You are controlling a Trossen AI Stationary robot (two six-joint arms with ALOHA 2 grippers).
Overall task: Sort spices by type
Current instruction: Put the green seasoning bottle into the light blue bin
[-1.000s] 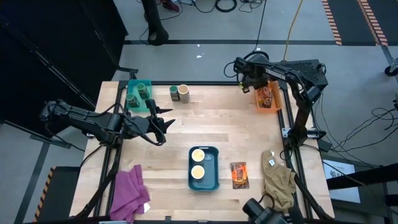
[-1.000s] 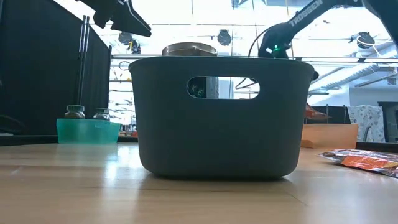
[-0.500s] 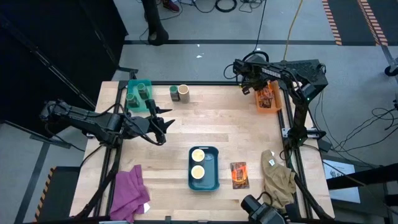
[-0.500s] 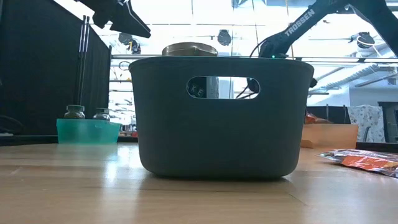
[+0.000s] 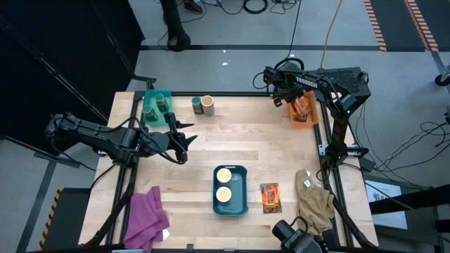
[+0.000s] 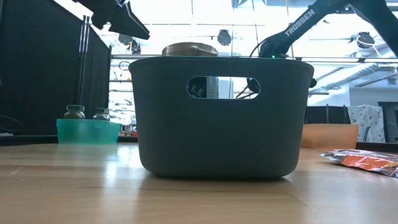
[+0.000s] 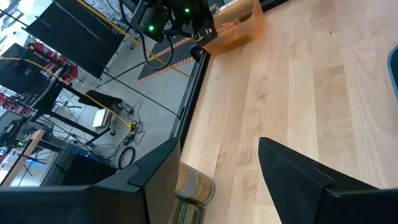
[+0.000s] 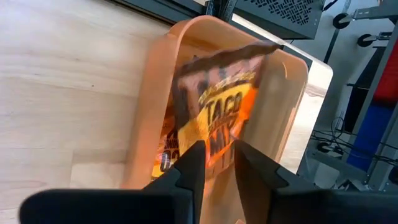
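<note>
Overhead, orange bin [image 5: 304,112] — right wrist shows its packet [image 8: 217,118]

Wooden table [image 5: 267,151], bins, cloths, perhaps jars [image 5: 202,105]

On the worktop [image 5: 267,151], a blue tub [image 5: 230,190] holds two cream-topped jars [image 5: 223,184]. A packet [image 5: 271,197] lies beside it. The right end effector [image 5: 279,99] hovers by the orange bin [image 5: 303,111]; the left end effector [image 5: 188,133] hangs near the teal bin [image 5: 156,107].
</note>
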